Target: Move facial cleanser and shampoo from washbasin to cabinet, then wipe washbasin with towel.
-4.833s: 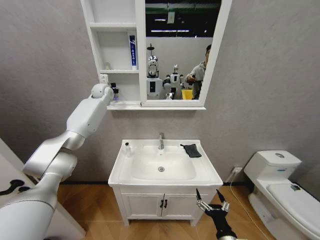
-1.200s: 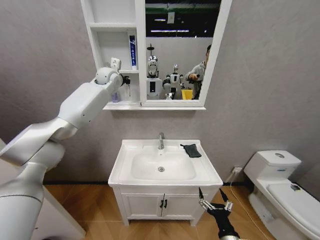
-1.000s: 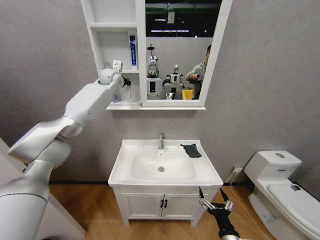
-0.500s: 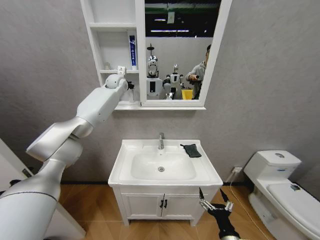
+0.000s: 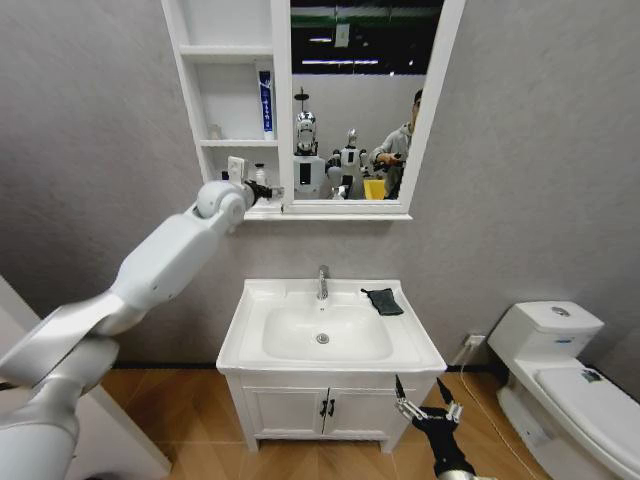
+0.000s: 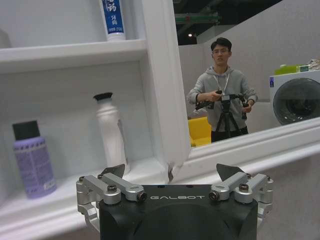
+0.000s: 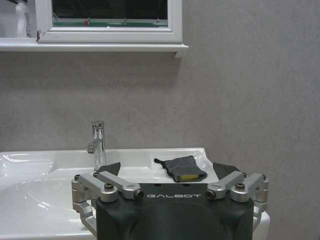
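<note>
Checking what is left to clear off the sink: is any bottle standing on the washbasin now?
No. In the head view the washbasin carries just the dark towel beside the tap; both bottles stand in the cabinet.

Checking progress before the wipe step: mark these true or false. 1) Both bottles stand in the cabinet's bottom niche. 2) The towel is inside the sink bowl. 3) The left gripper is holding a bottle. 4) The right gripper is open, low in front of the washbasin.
1) True: the white bottle and the purple bottle stand in the cabinet's bottom niche.
2) False: the towel lies on the washbasin rim beside the tap.
3) False: the left gripper is open and empty.
4) True: the right gripper.
</note>
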